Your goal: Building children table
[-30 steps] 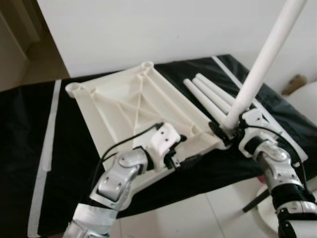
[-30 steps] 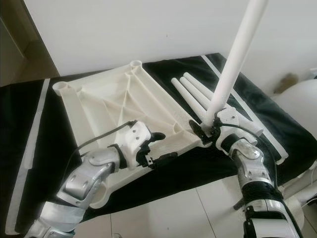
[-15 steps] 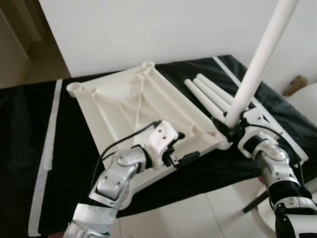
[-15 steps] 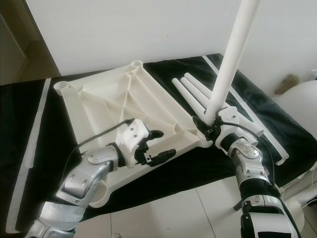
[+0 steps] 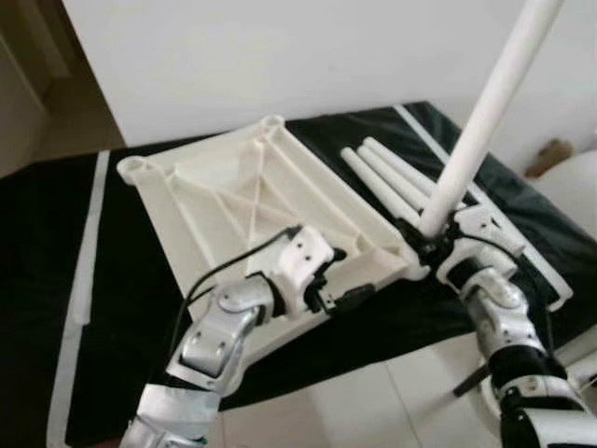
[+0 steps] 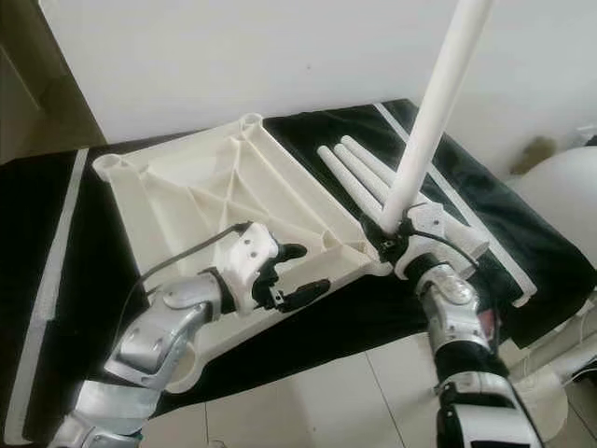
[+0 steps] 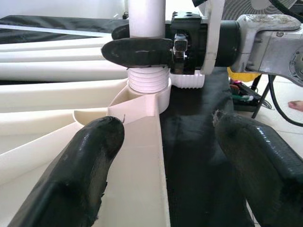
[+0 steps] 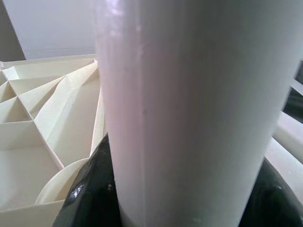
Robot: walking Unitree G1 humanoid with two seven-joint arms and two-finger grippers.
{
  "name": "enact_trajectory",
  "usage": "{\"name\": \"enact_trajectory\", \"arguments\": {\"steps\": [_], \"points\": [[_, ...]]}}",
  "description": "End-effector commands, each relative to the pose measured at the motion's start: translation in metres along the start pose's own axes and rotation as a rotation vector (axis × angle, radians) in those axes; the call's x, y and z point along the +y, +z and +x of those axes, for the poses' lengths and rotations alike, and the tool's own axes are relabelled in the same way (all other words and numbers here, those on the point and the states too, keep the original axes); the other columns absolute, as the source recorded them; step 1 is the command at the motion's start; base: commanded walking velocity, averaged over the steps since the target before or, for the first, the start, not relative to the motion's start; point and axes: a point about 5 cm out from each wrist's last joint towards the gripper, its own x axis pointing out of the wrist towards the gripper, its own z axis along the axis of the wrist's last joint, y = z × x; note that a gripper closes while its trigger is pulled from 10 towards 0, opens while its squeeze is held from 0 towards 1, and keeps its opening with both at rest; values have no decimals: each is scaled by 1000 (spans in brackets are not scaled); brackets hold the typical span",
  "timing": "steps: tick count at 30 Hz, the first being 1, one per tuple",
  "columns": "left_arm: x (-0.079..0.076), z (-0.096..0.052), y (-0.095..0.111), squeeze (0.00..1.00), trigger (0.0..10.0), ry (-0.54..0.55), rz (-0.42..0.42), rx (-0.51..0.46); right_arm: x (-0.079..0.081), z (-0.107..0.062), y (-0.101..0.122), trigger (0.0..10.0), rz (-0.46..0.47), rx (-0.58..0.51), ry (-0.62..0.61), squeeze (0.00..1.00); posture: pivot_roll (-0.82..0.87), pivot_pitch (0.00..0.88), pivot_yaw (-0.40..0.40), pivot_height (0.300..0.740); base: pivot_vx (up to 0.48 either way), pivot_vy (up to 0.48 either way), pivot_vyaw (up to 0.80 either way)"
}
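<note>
**Q:** What lies on the left of the scene?

**A:** The upturned white plastic tabletop (image 5: 252,201) rests rib-side up on a black cloth (image 5: 37,271), with corner sockets at its far left (image 5: 133,166) and far middle (image 5: 271,122). The left gripper (image 5: 343,297) hovers at the tabletop's near edge, fingers spread apart and holding nothing; the left wrist view shows one finger (image 7: 75,175) over the plastic rim and the other over the cloth.

**Q:** And moving right?

**A:** Three spare table legs (image 5: 392,177) lie side by side on the cloth, just beyond the tabletop's right edge. Nearer, the right gripper (image 5: 431,245) is clamped around the base of a fourth leg (image 5: 485,112), which stands upright, its threaded end (image 7: 147,80) entering the near right corner socket (image 7: 154,97) — several thread turns are exposed above the rim.

**Q:** How should these parts handle?

**A:** Judging by appearance, the leg is a light, stiff, hollow plastic tube with a smooth and probably slippery surface — a low grip close to the thread, as here, gives the best control for turning. The tabletop looks rigid yet light enough to slide, so bracing its near edge would likely help. Tilting the leg would risk cross-threading.
</note>
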Motion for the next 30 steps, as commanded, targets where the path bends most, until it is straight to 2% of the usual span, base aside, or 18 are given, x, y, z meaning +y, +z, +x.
{"name": "enact_trajectory", "arguments": {"steps": [1,5,7,8,9,10,12,14,19,20,21,24,30], "points": [[6,-2,-3,0,10000,134,-13,14,3,-5,-18,10000,52,76,-39,0,-54,56,47,740,0,0,0],[6,-3,-4,0,10000,136,-13,16,10,-2,-16,10000,45,68,-82,0,-54,53,40,740,0,0,0],[8,-4,-5,0,10000,143,-21,15,20,2,-14,10000,75,45,-197,0,-56,50,40,740,0,0,0],[8,-4,-5,0,10000,143,-21,15,20,2,-14,10000,75,45,-197,0,-56,50,40,740,0,0,0],[10,-4,-4,0,10000,152,-42,5,26,3,-13,10000,78,52,-309,0,-58,49,37,740,0,0,0],[10,-4,-4,0,10000,152,-42,5,26,3,-13,10000,78,52,-309,0,-58,49,37,740,0,0,0],[11,-5,-4,0,10000,156,-53,-2,38,3,-14,10000,100,74,-421,0,-56,46,32,740,0,0,0],[11,-5,-4,0,10000,156,-53,-2,38,3,-14,10000,100,74,-421,0,-56,46,32,740,0,0,0],[10,-7,-5,0,10000,162,-54,-2,73,6,-12,10000,201,95,-606,0,-46,37,21,740,0,0,0],[10,-7,-5,0,10000,162,-54,-2,73,6,-12,10000,201,95,-606,0,-46,37,21,740,0,0,0],[10,-8,-5,0,10000,165,-55,-1,80,6,-11,10000,218,104,-641,0,-46,36,20,740,0,0,0],[10,-9,-6,0,10000,170,-61,-2,91,11,-6,10000,199,96,-591,0,-47,28,18,740,0,0,0],[10,-8,-5,0,10000,166,-60,-3,86,9,2,10000,221,43,-573,0,-46,26,18,740,0,0,0]]}}
